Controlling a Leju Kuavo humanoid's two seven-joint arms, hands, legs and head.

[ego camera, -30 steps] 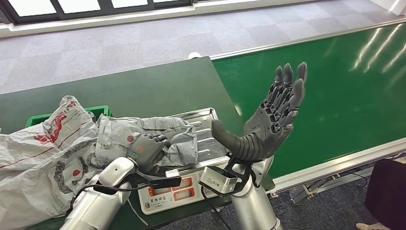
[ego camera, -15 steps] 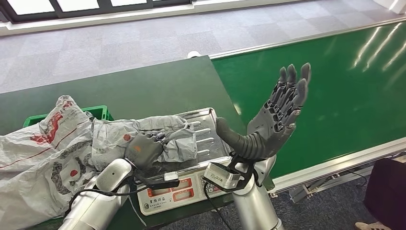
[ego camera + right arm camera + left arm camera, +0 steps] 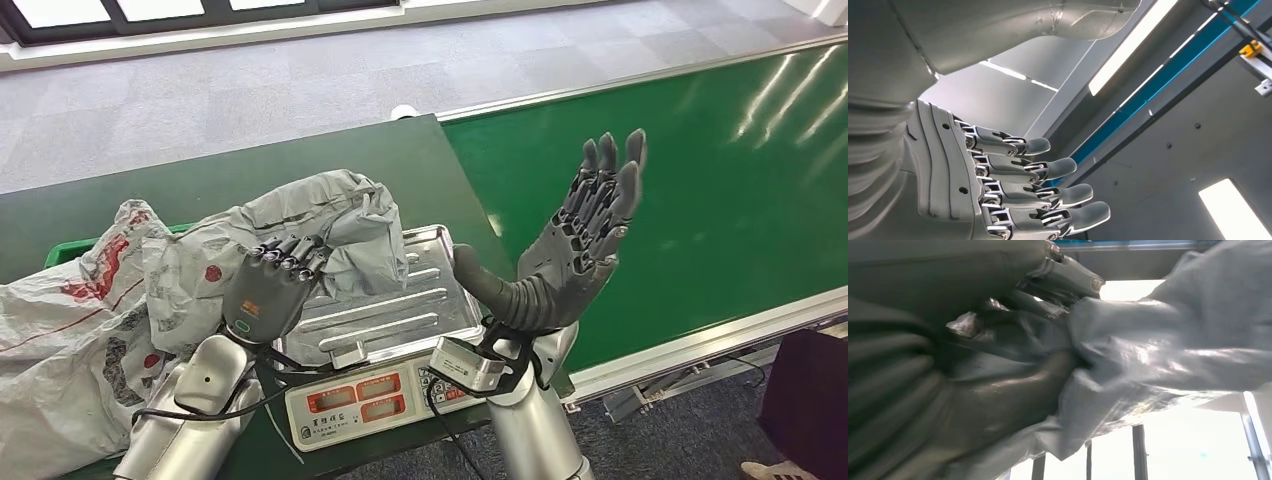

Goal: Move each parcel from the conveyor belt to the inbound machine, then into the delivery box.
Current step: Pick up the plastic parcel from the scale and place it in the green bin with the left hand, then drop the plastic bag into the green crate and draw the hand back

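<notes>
While the left hand grips the grey parcel, it hangs above the scale.
Right hand raised, fingers spread, holding nothing.

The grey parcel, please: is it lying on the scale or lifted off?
Lifted: the left hand holds the parcel above the scale.

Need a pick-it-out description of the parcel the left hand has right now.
Start at the steel-topped scale at the near end of the dark green table. The grey parcel is the crumpled plastic bag lifted above its left side, gripped by the left hand. Unlike the white red-printed sack beside it, it is grey with a red dot and some dark print.
</notes>
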